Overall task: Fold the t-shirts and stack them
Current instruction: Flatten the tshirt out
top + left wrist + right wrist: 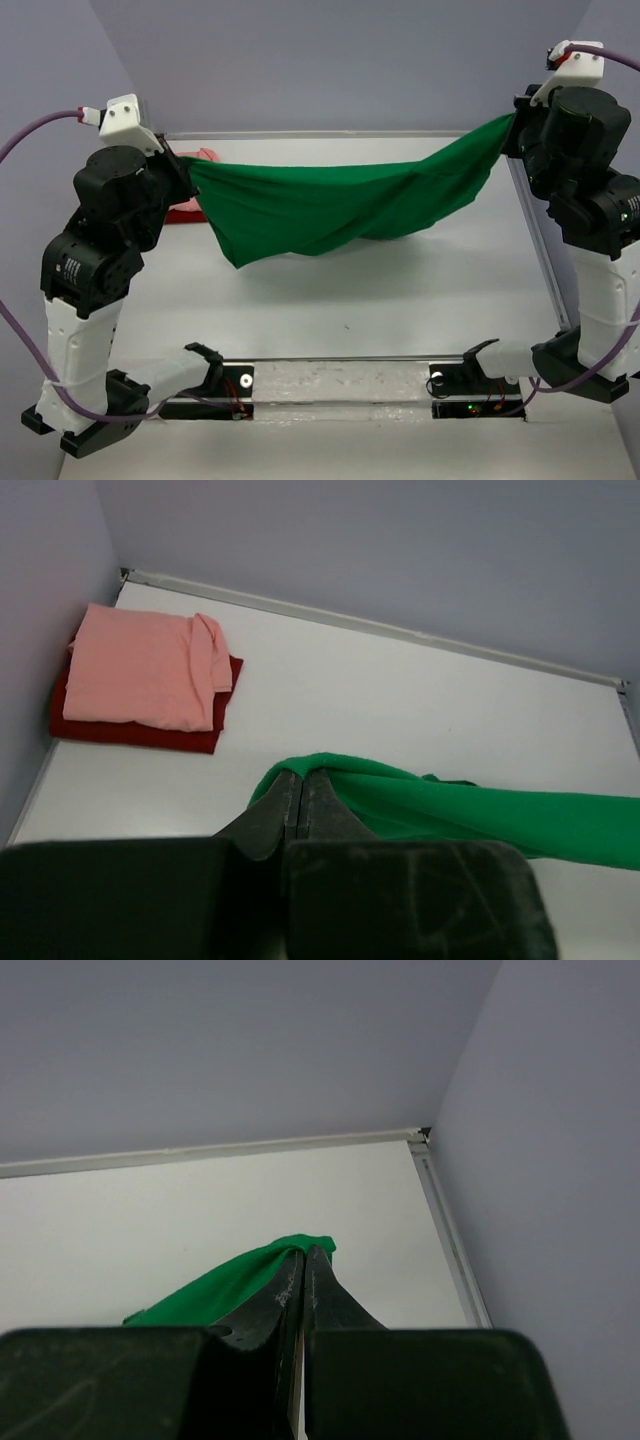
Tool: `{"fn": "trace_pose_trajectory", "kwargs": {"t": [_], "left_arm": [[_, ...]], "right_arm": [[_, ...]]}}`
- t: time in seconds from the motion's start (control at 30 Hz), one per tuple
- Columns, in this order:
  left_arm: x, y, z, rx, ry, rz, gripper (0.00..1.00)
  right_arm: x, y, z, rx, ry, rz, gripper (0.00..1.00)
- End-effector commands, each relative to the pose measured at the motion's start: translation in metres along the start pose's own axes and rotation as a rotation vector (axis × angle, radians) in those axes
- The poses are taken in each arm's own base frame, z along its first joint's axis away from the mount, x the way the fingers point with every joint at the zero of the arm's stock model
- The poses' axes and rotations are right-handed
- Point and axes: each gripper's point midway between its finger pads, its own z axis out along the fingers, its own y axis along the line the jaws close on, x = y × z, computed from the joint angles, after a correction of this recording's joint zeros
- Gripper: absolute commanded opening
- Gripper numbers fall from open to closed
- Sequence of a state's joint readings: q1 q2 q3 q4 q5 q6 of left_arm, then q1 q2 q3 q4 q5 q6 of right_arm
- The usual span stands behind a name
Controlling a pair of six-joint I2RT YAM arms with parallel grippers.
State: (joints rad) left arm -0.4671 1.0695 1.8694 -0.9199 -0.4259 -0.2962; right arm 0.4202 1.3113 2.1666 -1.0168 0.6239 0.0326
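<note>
The bright green t-shirt (330,205) hangs stretched in the air between my two grippers, sagging above the table's middle. My left gripper (185,165) is shut on its left end; the pinched cloth shows in the left wrist view (300,772). My right gripper (512,125) is shut on its right end, higher up; the green cloth (215,1290) shows at the closed tips (305,1252). The salmon pink t-shirt (140,668) lies folded on the folded dark red t-shirt (130,735) at the far left corner.
The white table (400,300) has a raised rim along the far edge (400,632) and the right side (445,1225). Grey walls stand close behind and on both sides. The arm bases (340,385) sit at the near edge.
</note>
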Motion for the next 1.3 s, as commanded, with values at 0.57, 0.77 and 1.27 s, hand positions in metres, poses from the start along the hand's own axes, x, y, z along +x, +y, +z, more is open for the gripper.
{"fn": "trace_pose_trajectory", "kwargs": {"t": [0.57, 0.77, 1.27], "left_arm": [[-0.072, -0.034, -0.012, 0.077, -0.182, 0.002, 0.00], [-0.049, -0.022, -0.001, -0.001, -0.130, 0.040, 0.00], [-0.027, -0.052, 0.029, 0.081, -0.062, 0.067, 0.00]], "right_arm": [[-0.105, -0.004, -0.038, 0.047, -0.389, -0.251, 0.00], [-0.073, -0.014, -0.027, 0.154, -0.324, -0.284, 0.00], [0.001, 0.104, -0.029, -0.503, -0.181, -0.266, 0.00]]}}
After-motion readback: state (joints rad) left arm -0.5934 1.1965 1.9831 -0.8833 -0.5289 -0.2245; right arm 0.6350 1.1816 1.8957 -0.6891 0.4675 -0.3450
